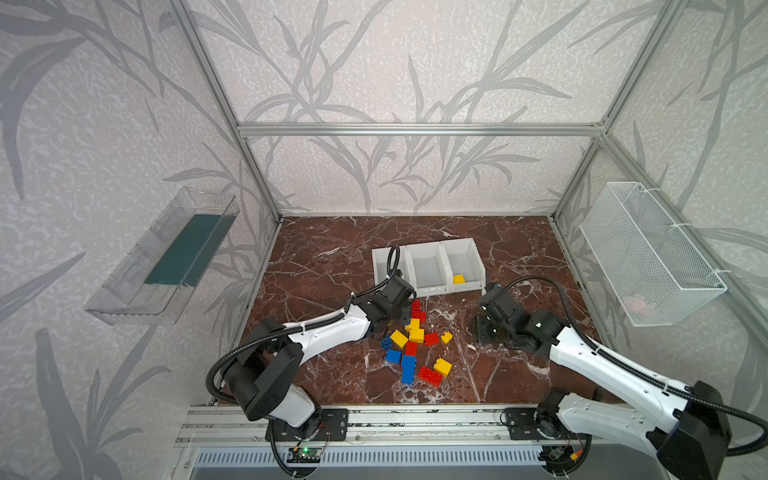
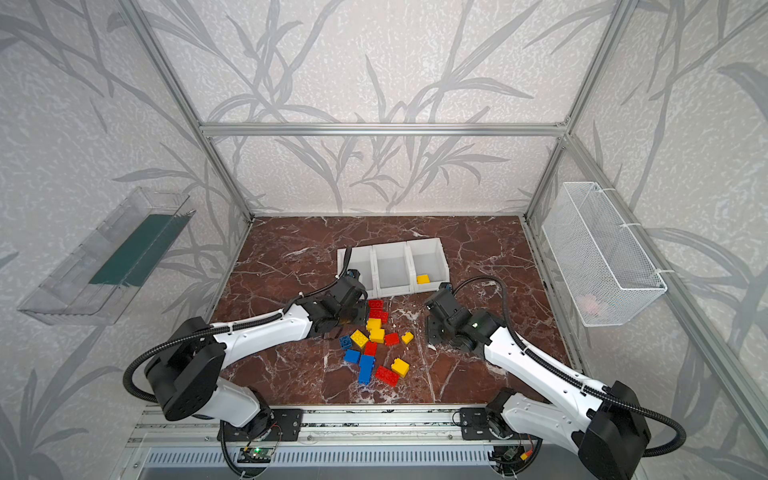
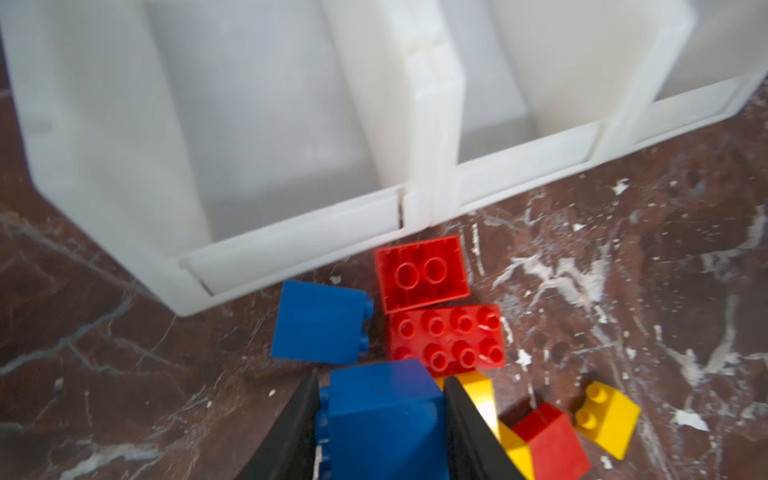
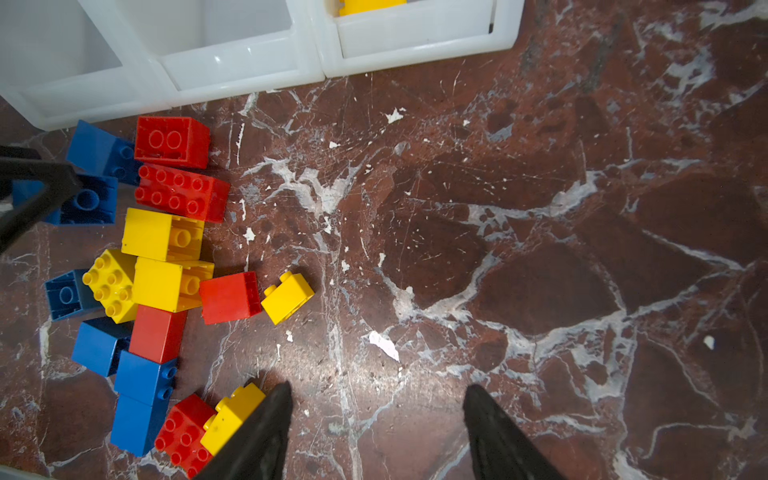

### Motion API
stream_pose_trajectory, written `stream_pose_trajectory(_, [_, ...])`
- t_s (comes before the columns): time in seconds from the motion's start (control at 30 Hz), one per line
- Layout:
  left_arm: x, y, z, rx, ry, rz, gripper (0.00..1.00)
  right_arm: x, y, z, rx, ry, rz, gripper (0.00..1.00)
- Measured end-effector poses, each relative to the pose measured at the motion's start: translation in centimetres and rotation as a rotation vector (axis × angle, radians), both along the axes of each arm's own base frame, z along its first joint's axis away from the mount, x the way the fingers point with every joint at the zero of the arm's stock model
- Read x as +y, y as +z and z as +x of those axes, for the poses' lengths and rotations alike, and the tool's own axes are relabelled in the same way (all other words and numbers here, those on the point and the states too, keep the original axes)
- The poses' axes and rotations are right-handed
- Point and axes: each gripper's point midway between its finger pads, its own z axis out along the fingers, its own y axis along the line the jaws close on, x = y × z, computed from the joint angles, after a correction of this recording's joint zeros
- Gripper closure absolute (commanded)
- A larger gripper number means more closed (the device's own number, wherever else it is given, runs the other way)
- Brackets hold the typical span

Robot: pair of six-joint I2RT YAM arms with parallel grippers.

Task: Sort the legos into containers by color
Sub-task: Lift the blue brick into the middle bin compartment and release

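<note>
My left gripper [image 3: 382,392] is shut on a blue lego [image 3: 386,419] at the far end of the lego pile [image 1: 415,345], just in front of the left white container [image 3: 291,241]. Beside it lie another blue lego [image 3: 320,322] and two red legos [image 3: 446,338]. Three white containers [image 1: 432,291] stand in a row behind the pile; the right one holds a yellow lego [image 1: 459,279]. My right gripper [image 4: 376,399] hangs open over bare marble to the right of the pile, with nothing between its fingers. A small yellow lego [image 4: 287,297] lies nearest to it.
A clear plastic shelf [image 1: 162,257] hangs on the left wall and a white wire basket [image 1: 648,249] on the right wall. Aluminium frame posts edge the marble table [image 1: 519,257]. Bare marble stretches right of the pile and behind the containers.
</note>
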Motion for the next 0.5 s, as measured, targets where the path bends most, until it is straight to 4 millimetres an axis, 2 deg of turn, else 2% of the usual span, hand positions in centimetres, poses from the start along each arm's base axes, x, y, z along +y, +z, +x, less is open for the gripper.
stream_pose_trajectory(0.2, [-2.7,3.9,2.8,-0.092,-0.055,-0.031,0.59,-0.1,0.4,0.1,-0.018,-0.003,0.005,0.34])
stream_pose_trajectory(0.3, [-4.4,4.5,4.6,-0.118,-0.084,-0.016,0.59,-0.3,0.8,0.2,-0.034,-0.006,0.004,0.34])
stream_pose_trajectory(0.5, [-7.8,4.3,8.6,-0.144,-0.124,0.014,0.59,-0.7,1.4,0.3,-0.068,-0.001,-0.01,0.34])
